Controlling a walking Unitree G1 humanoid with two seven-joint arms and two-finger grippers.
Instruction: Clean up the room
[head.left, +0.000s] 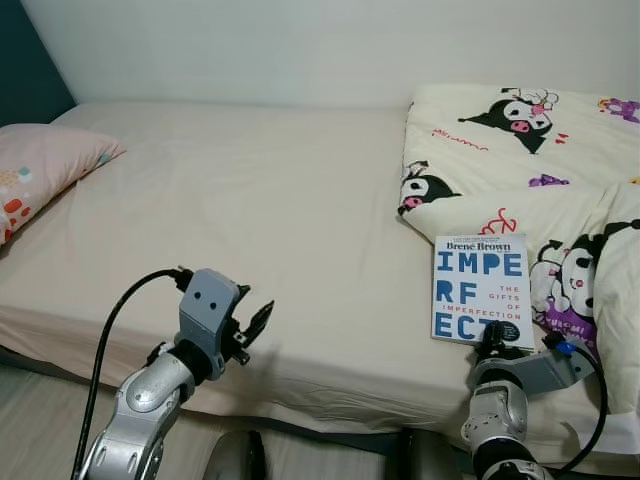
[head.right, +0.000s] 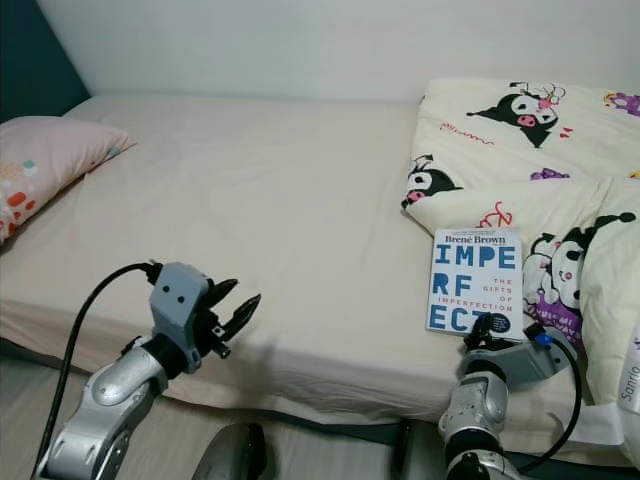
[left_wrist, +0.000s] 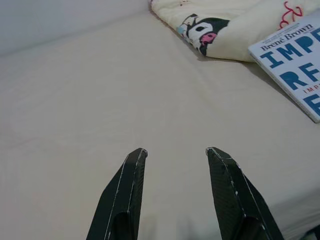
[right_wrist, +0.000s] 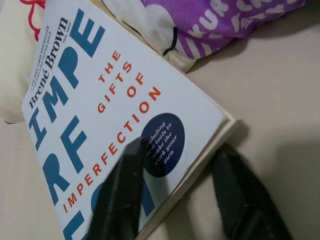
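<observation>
R gripper (right_wrist: 175, 185) fingers spread wide, straddling near corner of book (head.left: 480, 288); nothing clamped yet. Book lies at bed (head.left: 250, 200) front edge, beside blanket (head.left: 520, 150). L gripper (left_wrist: 176, 152) open wide, empty, above sheet. Risk: lower finger pushes book away, not under cover. Count: 1 book, 1 pillow (head.left: 40, 170), 1 blanket.

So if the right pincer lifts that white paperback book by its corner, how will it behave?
The white paperback book with blue lettering looks thin, but it will probably stay stiff and flat in a corner hold. Its cover seems smooth, so it may slip between the right pincer fingers, now straddling its lower corner. The soft beige bed sheet beneath may give when pressed.
</observation>
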